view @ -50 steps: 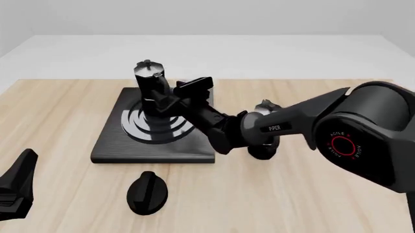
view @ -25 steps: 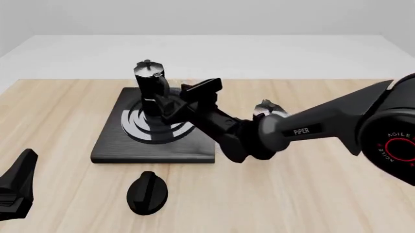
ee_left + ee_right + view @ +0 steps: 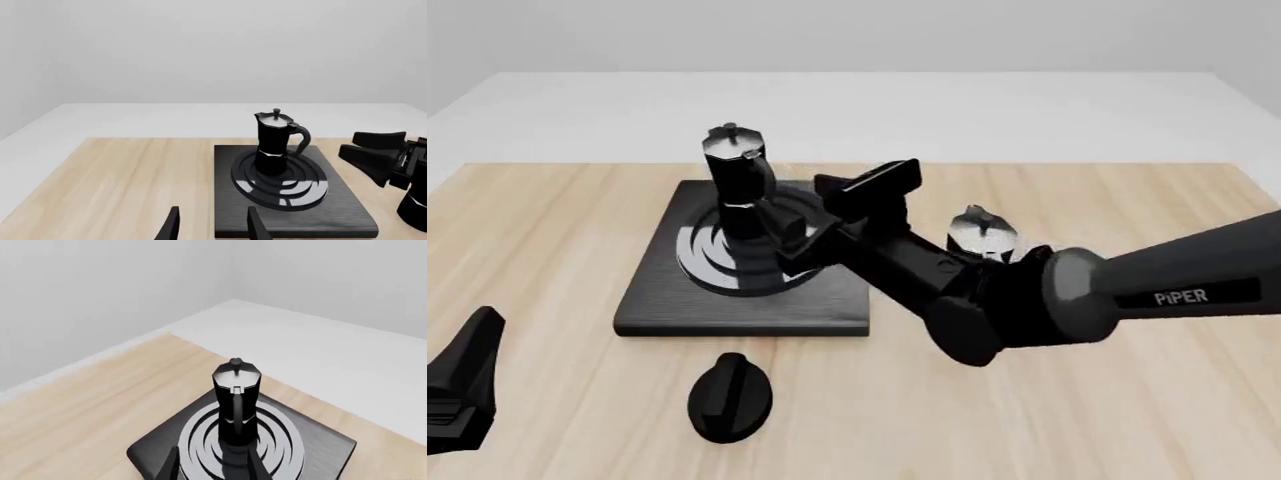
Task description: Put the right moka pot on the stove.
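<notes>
One moka pot (image 3: 737,180) upright on stove (image 3: 654,300) | left tool (image 3: 213,227), right tool (image 3: 213,466) wide, empty | arm (image 3: 1174,275) label PIPER

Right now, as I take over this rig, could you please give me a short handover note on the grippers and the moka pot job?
Left gripper: open, empty, at the near left of the table.
Right gripper: open, empty, on the handle side of the pot on the stove, not touching it.
Black faceted moka pot with a silvery lid: upright on the burner rings of the flat black stove slab.
Second black moka pot: on the table right of the stove, partly hidden behind the right arm.
Done: the pot stands on the stove, free of both grippers.
Left: likely only pulling the right arm clear without knocking either pot.
</notes>
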`<control>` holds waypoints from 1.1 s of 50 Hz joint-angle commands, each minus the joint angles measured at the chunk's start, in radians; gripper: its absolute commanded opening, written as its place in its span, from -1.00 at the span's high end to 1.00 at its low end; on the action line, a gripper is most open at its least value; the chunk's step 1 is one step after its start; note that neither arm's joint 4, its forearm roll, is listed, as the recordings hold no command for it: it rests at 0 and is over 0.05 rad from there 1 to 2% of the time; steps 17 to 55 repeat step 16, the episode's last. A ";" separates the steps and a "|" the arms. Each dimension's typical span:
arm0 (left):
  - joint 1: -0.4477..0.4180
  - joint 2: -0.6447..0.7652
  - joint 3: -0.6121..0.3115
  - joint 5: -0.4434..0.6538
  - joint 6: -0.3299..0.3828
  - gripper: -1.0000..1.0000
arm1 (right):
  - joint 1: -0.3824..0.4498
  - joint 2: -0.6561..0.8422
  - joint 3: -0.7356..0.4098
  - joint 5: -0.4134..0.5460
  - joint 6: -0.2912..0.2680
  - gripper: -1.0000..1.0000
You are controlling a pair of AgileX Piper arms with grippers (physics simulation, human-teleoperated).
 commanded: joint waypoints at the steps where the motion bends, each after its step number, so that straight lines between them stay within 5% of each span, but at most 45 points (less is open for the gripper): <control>1: 0.000 0.000 0.000 0.000 0.000 -1.00 | 0.024 -0.150 0.116 0.016 -0.004 -1.00; 16: 0.000 0.000 0.000 0.000 0.000 -1.00 | 0.032 -0.345 0.229 0.080 -0.029 -1.00; 55: 0.000 0.000 0.000 0.000 0.000 -1.00 | 0.032 -0.345 0.229 0.080 -0.029 -1.00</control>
